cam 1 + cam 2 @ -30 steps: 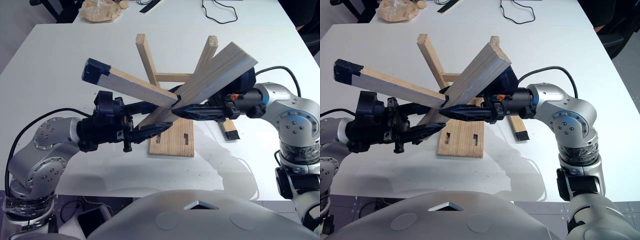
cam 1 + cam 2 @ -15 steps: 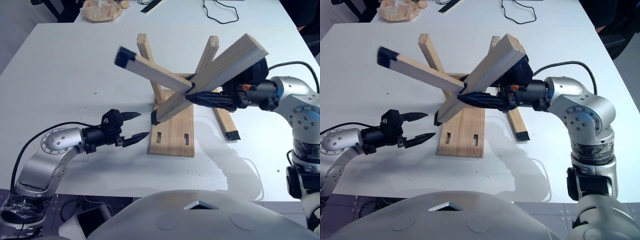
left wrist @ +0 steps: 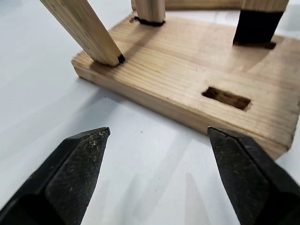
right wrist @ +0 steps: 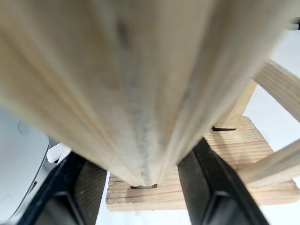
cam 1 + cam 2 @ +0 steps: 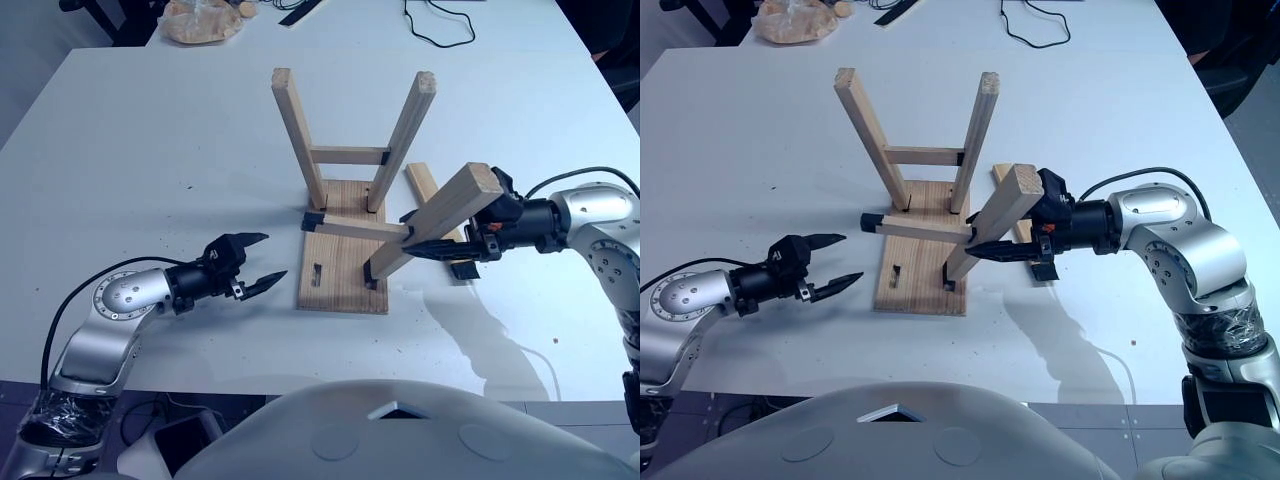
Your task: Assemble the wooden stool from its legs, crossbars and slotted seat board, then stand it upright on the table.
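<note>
Lower left: left jaws spread empty, let go and drawn back low over worktop (image 5: 150, 150) | centre: seat board (image 5: 340, 290) flat, rear leg pair (image 5: 346, 155) standing in it | right: right jaws clamped on leg (image 5: 430, 222), swung down, foot now at board's near-right corner, seating next.

You find the seat board (image 5: 348, 270) on the table (image 5: 150, 140), two legs (image 5: 298, 140) at its far end, a third leg (image 5: 425, 228) front-right.

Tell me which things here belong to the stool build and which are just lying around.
Stool job: slotted seat board, two standing legs with crossbar, third leg in right gripper, loose leg lying flat.
Lying about: crumpled bag, black cable, farther back.
</note>
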Controlling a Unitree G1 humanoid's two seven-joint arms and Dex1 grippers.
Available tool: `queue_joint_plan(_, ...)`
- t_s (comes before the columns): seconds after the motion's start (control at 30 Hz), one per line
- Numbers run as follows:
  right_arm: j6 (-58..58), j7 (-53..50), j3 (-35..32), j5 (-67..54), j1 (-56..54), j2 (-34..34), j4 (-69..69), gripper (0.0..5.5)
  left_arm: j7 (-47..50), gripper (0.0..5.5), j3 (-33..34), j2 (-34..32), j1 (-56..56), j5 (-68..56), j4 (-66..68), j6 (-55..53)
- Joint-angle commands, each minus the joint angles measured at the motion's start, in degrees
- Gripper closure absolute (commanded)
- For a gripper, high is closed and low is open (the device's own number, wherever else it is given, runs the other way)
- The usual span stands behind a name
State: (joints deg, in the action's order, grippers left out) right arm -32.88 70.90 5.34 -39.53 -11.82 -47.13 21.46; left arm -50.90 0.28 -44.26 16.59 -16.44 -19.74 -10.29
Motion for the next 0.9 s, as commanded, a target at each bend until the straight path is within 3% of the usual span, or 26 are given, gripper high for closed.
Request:
queue_joint_plan(0.03,-0.2,0.6,1.4,2.9,1.9,-2.3,0.5,3.43,0.3,1.64,-0.7,0.3,1.0,1.6,0.3,0.6)
queue_joint_plan(0.43,0.4,1.2,1.7,2.9,1.7,-3.8,1.0,3.43,1.5,1.64,-0.6,2.1,2.7,1.5,-0.9,0.2)
queue_joint_plan(0.9,11.9,-5.7,15.6,22.2,1.5,-0.7,-2.8,3.48,-0.7,1.64,-2.1,0.8,2.7,3.1,2.6,1.9)
